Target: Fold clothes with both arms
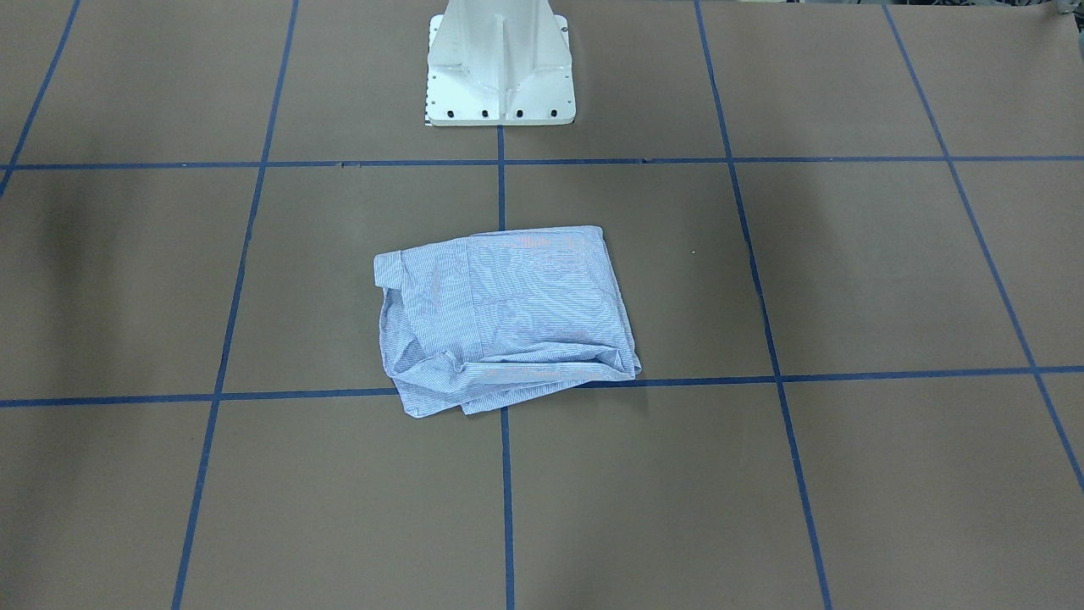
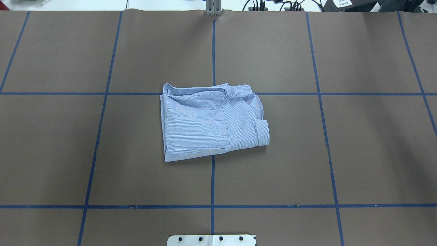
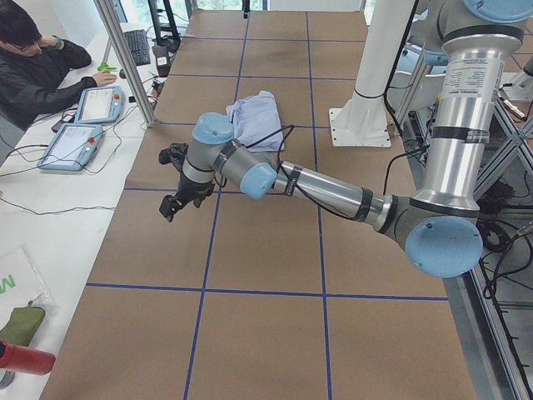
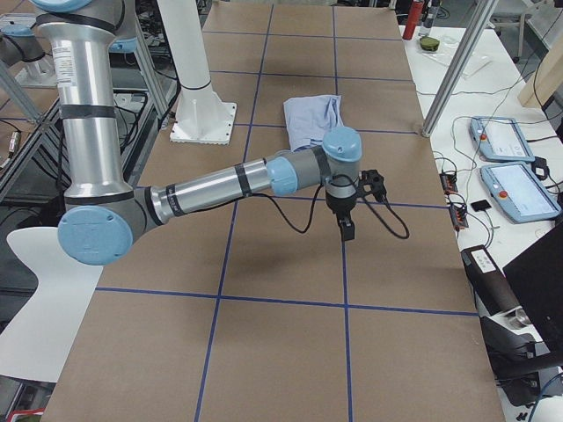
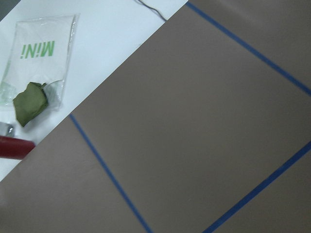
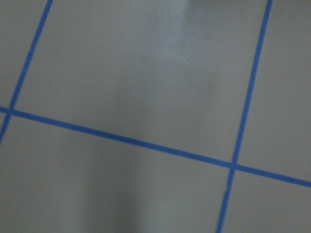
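Note:
The light blue-and-white striped shirt [image 1: 500, 318] lies folded into a compact, slightly rumpled rectangle at the table's middle, over a crossing of blue tape lines; it also shows in the overhead view [image 2: 211, 121] and both side views [image 3: 254, 117] [image 4: 312, 119]. No arm shows in the overhead or front views. My left gripper [image 3: 171, 204] hangs above the brown table well off to my left, away from the shirt. My right gripper [image 4: 346, 230] hangs above the table off to my right, also away from it. The left one is open; I cannot tell whether the right one is open or shut.
The white pedestal [image 1: 500, 76] stands behind the shirt. A seated operator [image 3: 33, 67] and teach pendants [image 3: 79, 125] [image 4: 510, 163] are at the white bench along the edge opposite the pedestal. A plastic bag with a green item [image 5: 36, 73] lies past the table's left end.

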`<state>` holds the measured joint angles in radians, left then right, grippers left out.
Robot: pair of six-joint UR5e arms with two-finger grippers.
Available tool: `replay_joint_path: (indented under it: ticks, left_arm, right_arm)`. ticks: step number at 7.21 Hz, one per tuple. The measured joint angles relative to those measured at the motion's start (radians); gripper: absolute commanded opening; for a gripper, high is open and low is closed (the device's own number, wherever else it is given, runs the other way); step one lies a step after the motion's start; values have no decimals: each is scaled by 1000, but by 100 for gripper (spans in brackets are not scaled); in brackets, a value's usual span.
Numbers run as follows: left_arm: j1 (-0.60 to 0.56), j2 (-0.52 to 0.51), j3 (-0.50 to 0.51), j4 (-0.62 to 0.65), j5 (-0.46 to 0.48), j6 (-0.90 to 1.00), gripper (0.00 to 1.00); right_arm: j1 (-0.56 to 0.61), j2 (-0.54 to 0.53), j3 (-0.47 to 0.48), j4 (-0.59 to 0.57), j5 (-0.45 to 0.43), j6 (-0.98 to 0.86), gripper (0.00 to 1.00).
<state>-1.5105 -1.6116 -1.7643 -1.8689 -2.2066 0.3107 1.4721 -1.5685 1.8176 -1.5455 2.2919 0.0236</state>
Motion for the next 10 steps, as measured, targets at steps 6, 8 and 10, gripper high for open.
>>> replay_joint_path:
  ticks: [6,8,10]
  left_arm:
    - [-77,61,59,217,-85,-87,100]
    - [-80,73,53,278,-88,-92,100]
    - [-81,77,46,289,-96,-98,100]
  right_arm:
    - [117,-244,51,0,43,-56,100]
    - [119,-242,60,-1,30,-53,100]
    - [119,-240,57,0,-4,-49,100]
